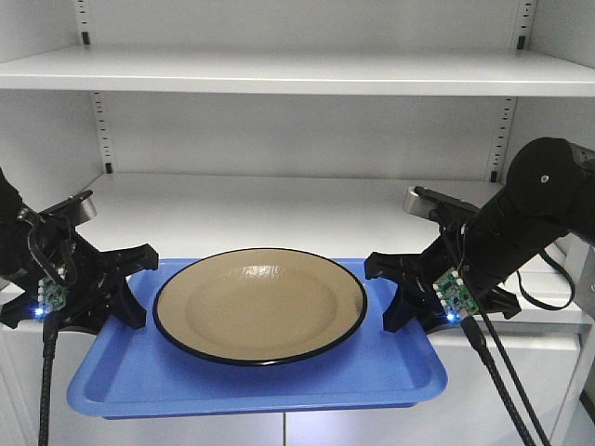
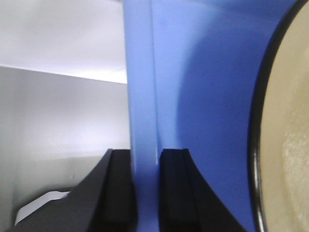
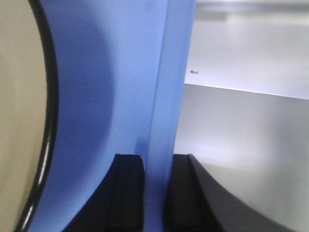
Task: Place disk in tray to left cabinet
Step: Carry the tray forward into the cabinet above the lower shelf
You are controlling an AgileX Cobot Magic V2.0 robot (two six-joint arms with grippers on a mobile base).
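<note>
Left to right across the front view. At the left, your left gripper (image 1: 138, 283) is closed on the left short rim of the tray (image 1: 279, 381). The left wrist view confirms it: the two black fingers (image 2: 118, 193) stand on either side of the blue rim with no gap showing.

At the centre, the disk (image 1: 260, 302) lies flat in the tray, roughly midway between the two grippers and touching neither. It fills most of the tray's depth, so there is little blue floor in front of it or behind it.

At the right, your right gripper (image 1: 390, 293) is clamped on the opposite short rim in the same way, with one finger (image 3: 126, 193) inside the rim and one outside.

The relation to watch: the tray's long axis runs left to right, parallel to the front edge of the lower shelf (image 1: 279, 209) of the left cabinet (image 1: 307, 130), and that shelf lies straight ahead, beyond the tray's far rim. The near rim hangs out past the shelf front. You cannot tell from these views whether the far part rests on the shelf or is carried just above it.

Neither arm is nearer the shelf, so the coming push probably calls for both to advance together and level. If one leads, the tray yaws and the glossy disk may slide.
</note>
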